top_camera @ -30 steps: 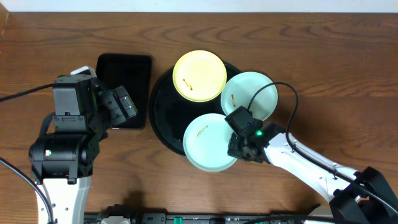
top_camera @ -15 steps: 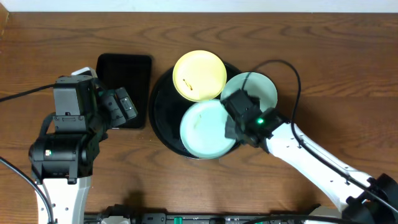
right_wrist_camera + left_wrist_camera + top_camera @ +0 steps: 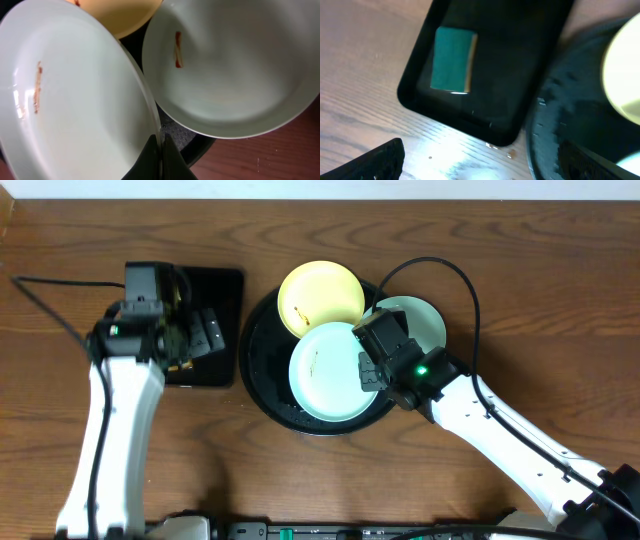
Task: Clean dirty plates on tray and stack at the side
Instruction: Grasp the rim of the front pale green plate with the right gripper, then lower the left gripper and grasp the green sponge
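Note:
The round black tray (image 3: 262,365) holds two of the three plates. The pale yellow plate (image 3: 320,300) lies at its far side. One mint plate (image 3: 415,325) lies on its right edge, with a brown smear (image 3: 177,50). My right gripper (image 3: 368,370) is shut on the right rim of the other mint plate (image 3: 325,370), which is over the tray's middle; in the right wrist view my gripper (image 3: 161,150) pinches that rim, and the plate (image 3: 75,100) shows a brown smear. My left gripper (image 3: 198,340) is open and empty above the rectangular tray's near end (image 3: 480,172).
A smaller rectangular black tray (image 3: 215,290) lies left of the round tray and holds a green sponge (image 3: 452,67). The round tray's wet rim (image 3: 560,115) shows at the right of the left wrist view. Bare wood table surrounds both trays.
My right gripper has carried the near mint plate up and forward over the tray's middle. My left arm has swung forward over the rectangular tray.

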You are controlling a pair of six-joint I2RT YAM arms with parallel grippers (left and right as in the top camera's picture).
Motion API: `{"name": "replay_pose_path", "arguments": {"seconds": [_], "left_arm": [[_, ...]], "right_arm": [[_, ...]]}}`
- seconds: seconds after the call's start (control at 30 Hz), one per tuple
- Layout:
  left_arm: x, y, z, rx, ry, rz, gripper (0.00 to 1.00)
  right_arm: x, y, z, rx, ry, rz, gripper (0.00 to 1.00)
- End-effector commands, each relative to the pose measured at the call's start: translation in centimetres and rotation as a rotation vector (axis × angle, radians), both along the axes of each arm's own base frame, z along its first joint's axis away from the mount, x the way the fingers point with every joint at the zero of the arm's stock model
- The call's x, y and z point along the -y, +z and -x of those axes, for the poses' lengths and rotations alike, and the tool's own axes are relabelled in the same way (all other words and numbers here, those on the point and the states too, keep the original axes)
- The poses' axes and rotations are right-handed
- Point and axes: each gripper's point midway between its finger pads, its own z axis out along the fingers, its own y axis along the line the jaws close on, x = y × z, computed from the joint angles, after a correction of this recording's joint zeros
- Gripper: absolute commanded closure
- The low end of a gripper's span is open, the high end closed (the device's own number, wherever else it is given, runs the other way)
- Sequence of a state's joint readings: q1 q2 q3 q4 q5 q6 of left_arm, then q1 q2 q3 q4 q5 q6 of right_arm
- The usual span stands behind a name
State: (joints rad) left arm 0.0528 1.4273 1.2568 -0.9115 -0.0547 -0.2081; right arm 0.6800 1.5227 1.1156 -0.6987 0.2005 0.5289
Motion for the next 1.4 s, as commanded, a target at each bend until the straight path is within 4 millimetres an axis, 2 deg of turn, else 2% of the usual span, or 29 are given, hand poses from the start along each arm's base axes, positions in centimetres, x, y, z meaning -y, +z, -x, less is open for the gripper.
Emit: {"name": "replay_pose_path", "arguments": {"seconds": [0.0, 0.17, 0.27, 0.4, 0.63, 0.8, 1.13, 1.27, 1.37], "left_arm": [[-1.9, -2.1, -0.8, -0.050, 0.041, 0.021, 0.02], [-4.0, -4.5, -2.5, -0.073, 0.023, -0.003, 0.02], [-4.4, -5.5, -3.5, -0.076, -0.039, -0.030, 0.11], [-4.6, -7.2, -4.6, -0.090, -0.060, -0.036, 0.12], [-5.3, -10.8, -5.0, -0.165, -0.079, -0.063, 0.12], [-5.7, -11.7, -6.0, -0.154, -0.093, -0.088, 0.12], [-5.7, -14.5, -6.0, -0.207, -0.096, -0.074, 0.12], [-4.2, -15.0, -6.3, -0.187, -0.125, 0.009, 0.41], [-2.5, -14.9, -6.9, -0.154, -0.157, 0.100, 0.42]], "right_arm": [[-0.1, 0.9, -0.3, 0.029, 0.030, -0.002, 0.99], [-0.3, 1.1, -0.6, 0.044, 0.026, -0.007, 0.99], [-0.3, 1.1, -0.6, 0.044, 0.026, -0.007, 0.99], [-0.4, 0.6, -0.8, 0.040, 0.027, -0.004, 0.99], [-0.5, -0.6, -0.9, 0.020, 0.027, 0.011, 0.99], [-0.5, -0.6, -0.9, 0.019, 0.027, 0.012, 0.99], [-0.4, -0.7, -0.8, 0.016, 0.027, 0.014, 0.99], [-0.4, -0.7, -0.8, 0.016, 0.027, 0.014, 0.99], [-0.4, -0.7, -0.9, 0.017, 0.025, 0.013, 0.99]]}}
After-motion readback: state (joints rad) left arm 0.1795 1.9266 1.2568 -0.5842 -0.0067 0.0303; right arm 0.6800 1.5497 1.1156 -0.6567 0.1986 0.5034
